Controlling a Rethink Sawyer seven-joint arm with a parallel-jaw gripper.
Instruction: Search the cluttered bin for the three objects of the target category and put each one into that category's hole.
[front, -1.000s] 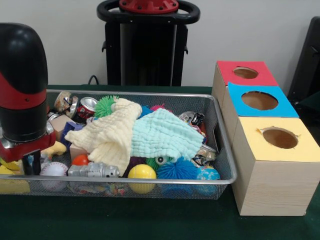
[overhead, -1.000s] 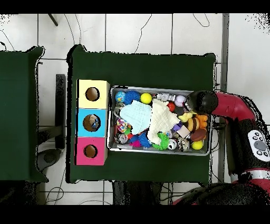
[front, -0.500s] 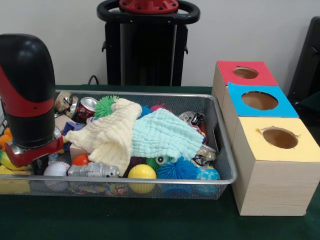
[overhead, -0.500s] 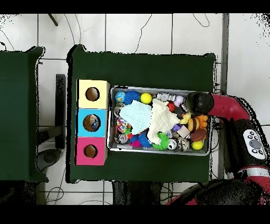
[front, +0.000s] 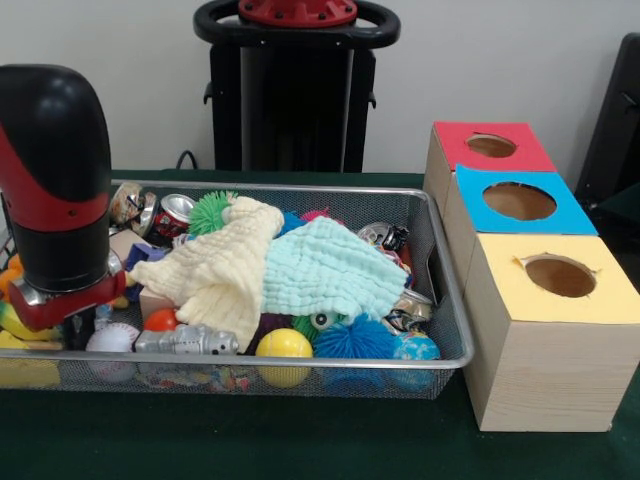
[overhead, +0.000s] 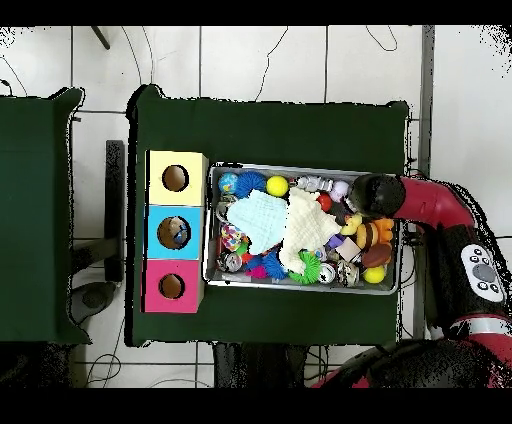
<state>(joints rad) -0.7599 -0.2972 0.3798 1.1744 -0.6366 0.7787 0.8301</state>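
Observation:
A wire mesh bin (front: 440, 250) holds a heap of toys under a pale yellow cloth (front: 215, 265) and a mint cloth (front: 325, 265). Along its near side lie a baseball (front: 112, 338), an orange ball (front: 160, 320), a silver robot toy (front: 187, 341), a yellow ball (front: 283, 345), a blue spiky ball (front: 355, 340) and a globe ball (front: 414, 348). My gripper (front: 78, 322) hangs low in the bin's left end, just left of the baseball. From above, the gripper (overhead: 360, 193) is over the bin's right end. Its state is hidden by the wrist.
Three boxes stand right of the bin, each with a round hole: red (front: 490, 146) at the back, blue (front: 518, 201) in the middle, yellow (front: 560, 276) nearest. A green spiky ball (front: 210, 210) and crushed cans (front: 175, 213) lie at the bin's back left.
The arm shifted slightly right and down toward the baseball over the first half second, then held nearly still. The bin's contents look unmoved.

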